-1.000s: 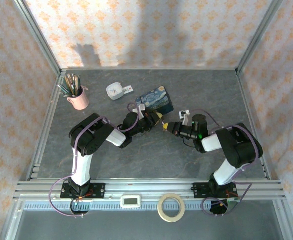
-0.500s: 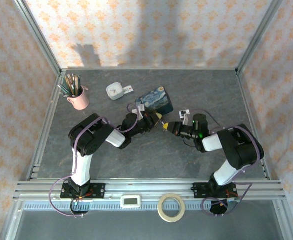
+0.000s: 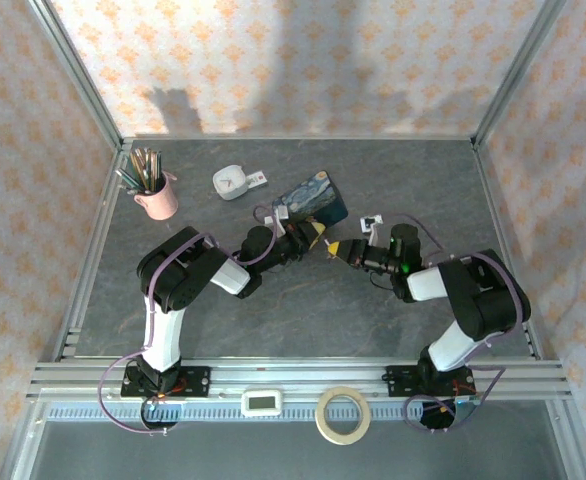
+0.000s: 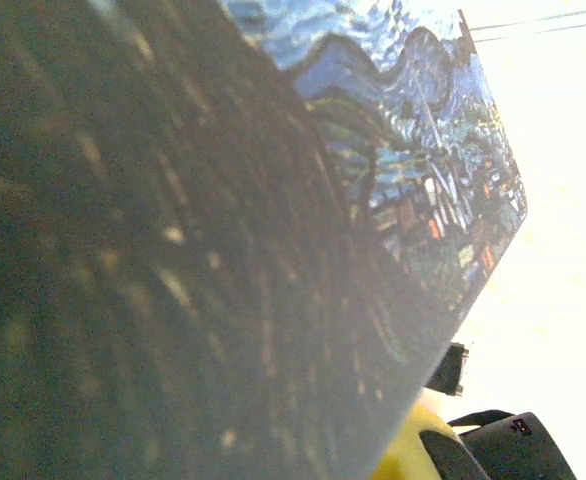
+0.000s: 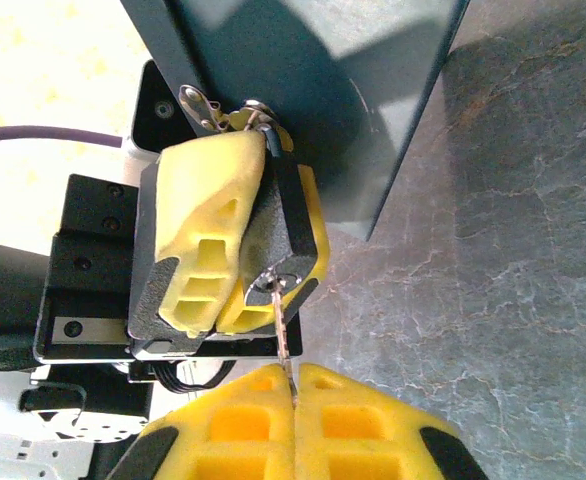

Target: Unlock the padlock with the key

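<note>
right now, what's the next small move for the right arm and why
Probably ease the right gripper forward along the key. Its tip sits at the keyhole of the padlock, which the left gripper clamps, but bare blade shows before the keyhole, so it may not be fully seated.

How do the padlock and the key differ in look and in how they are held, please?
The padlock is a chunky dark block with a silver end; the key is a thin silvery sliver. The left gripper clamps the padlock; the right gripper pinches the key. Both are metal, meeting at the keyhole.
</note>
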You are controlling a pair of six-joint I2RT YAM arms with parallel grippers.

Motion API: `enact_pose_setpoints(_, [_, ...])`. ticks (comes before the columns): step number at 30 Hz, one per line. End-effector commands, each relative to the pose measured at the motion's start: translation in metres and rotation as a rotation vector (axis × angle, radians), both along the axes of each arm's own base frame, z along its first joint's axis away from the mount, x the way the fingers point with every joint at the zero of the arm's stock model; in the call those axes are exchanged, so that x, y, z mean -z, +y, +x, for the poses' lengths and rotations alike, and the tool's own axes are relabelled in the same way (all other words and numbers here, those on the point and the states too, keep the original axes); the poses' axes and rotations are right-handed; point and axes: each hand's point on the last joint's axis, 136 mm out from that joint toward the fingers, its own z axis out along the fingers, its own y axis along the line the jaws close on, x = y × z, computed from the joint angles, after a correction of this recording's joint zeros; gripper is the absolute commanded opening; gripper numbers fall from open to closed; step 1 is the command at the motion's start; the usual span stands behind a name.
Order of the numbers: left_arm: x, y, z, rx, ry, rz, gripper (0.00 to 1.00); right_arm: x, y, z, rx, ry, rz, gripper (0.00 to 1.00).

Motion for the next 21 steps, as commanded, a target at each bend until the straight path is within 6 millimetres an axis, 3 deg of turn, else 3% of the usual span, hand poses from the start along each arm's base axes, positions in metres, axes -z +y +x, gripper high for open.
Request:
enact_pose_setpoints(1, [-0.036, -0.013, -0.014, 0.078, -0.093, -0.059, 0.00, -0.021, 0.005, 0.013, -0.005, -0.047, 0.052, 0.00])
enact_pose_setpoints(11, [-0.035, -0.015, -0.029, 0.105, -0.117, -0.066, 0.00, -0.023, 0.004, 0.035, 0.060, 0.050, 0.058, 0.00])
enact_pose_setpoints(21, [-0.051, -0.020, -0.037, 0.120, -0.155, -0.111, 0.00, -0.004, -0.019, 0.049, 0.293, 0.149, 0.092, 0.00])
